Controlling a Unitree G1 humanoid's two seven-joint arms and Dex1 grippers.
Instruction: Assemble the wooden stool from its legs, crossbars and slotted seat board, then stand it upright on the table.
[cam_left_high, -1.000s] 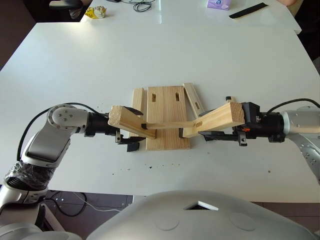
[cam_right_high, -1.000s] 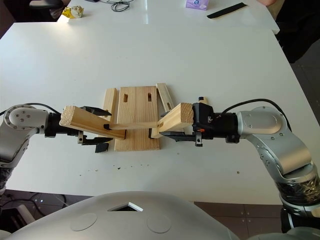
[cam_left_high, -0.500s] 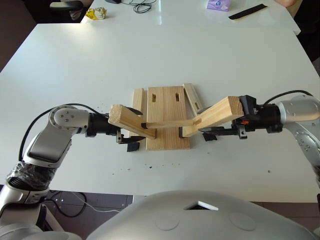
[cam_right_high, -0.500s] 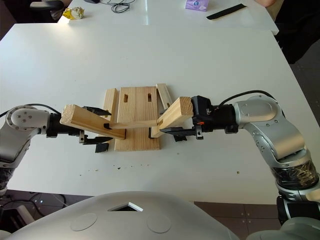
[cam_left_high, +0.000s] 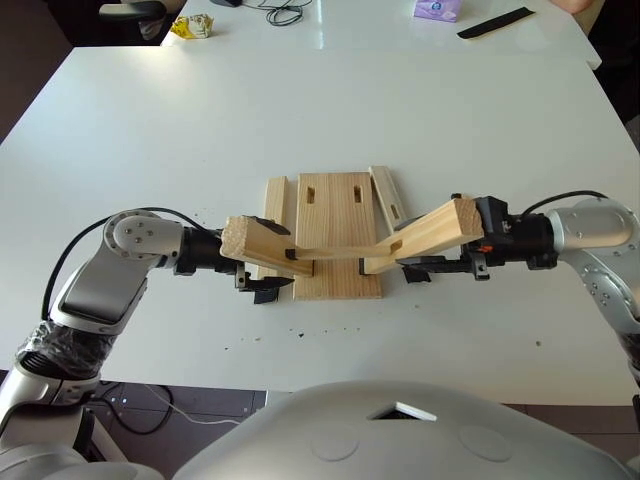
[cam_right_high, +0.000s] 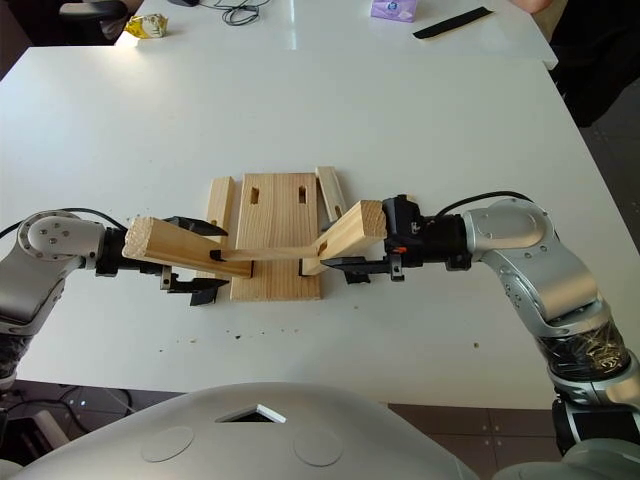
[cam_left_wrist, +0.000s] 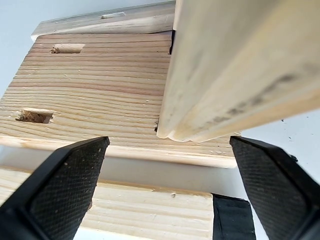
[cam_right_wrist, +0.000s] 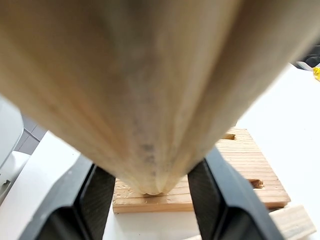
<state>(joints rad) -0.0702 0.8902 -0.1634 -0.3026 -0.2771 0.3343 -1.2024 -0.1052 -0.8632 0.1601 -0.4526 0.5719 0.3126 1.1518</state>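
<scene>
Seat board (cam_left_high: 335, 205) lies flat in the middle of the white table (cam_left_high: 320, 100), two slots facing up. Over its near edge sits a half-built frame: left leg (cam_left_high: 245, 245) and right leg (cam_left_high: 445, 225), outer ends raised, joined by a thin crossbar (cam_left_high: 340, 248). Your right gripper (cam_right_wrist: 152, 180) is clamped on the right leg, its fingers (cam_right_wrist: 95, 205) pressed to both sides. Your left gripper (cam_left_high: 270, 258) is released: its fingers (cam_left_wrist: 65, 190) stand wider than the left leg, and bare board shows between one finger and the wood. A loose bar (cam_left_high: 276, 200) lies just beside the board's left edge. A slotted bar (cam_left_high: 386, 197) lies tilted at its right edge.
</scene>
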